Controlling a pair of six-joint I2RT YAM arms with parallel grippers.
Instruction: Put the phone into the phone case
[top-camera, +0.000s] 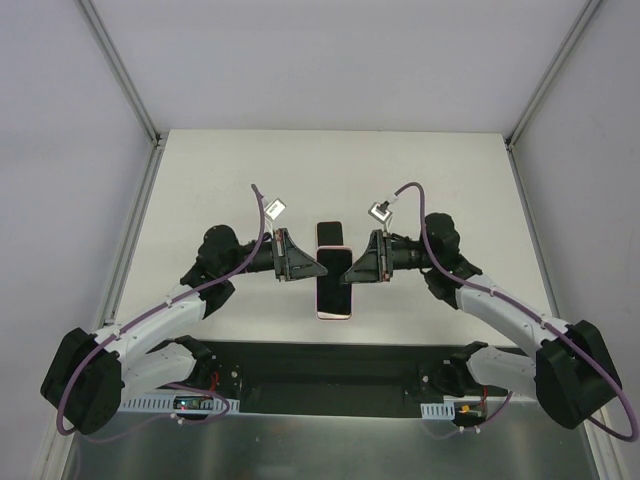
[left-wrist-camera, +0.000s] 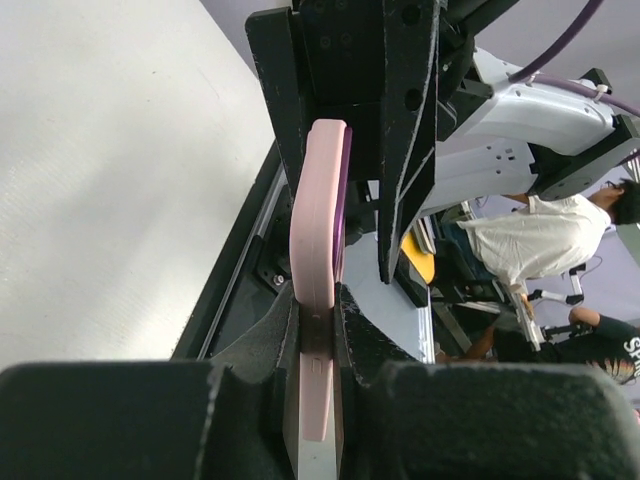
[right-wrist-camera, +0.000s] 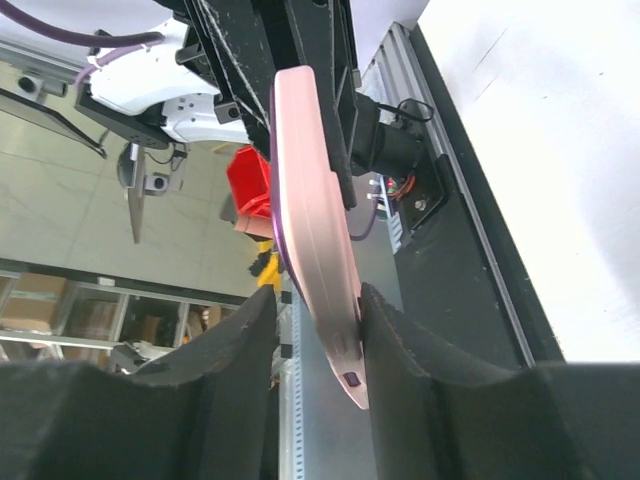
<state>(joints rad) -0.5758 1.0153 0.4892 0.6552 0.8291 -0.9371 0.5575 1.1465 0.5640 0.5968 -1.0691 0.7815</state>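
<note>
The pink phone case (top-camera: 335, 285) is held in the air over the table's middle between both grippers, with a black face up inside its pink rim. A purple phone edge (left-wrist-camera: 345, 190) lies along the case (left-wrist-camera: 318, 200) in the left wrist view, and it also shows beside the case (right-wrist-camera: 312, 190) in the right wrist view (right-wrist-camera: 281, 240). My left gripper (top-camera: 318, 268) (left-wrist-camera: 320, 305) is shut on the case's left edge. My right gripper (top-camera: 352, 266) (right-wrist-camera: 315, 315) straddles the right edge: one finger (right-wrist-camera: 395, 350) touches the case and the other stands apart from it.
A black slab (top-camera: 330, 234) lies in line with the case's far end; I cannot tell whether it joins the case. The white table (top-camera: 330, 170) stretches beyond. A black base strip (top-camera: 330, 365) with the arm mounts runs along the near edge.
</note>
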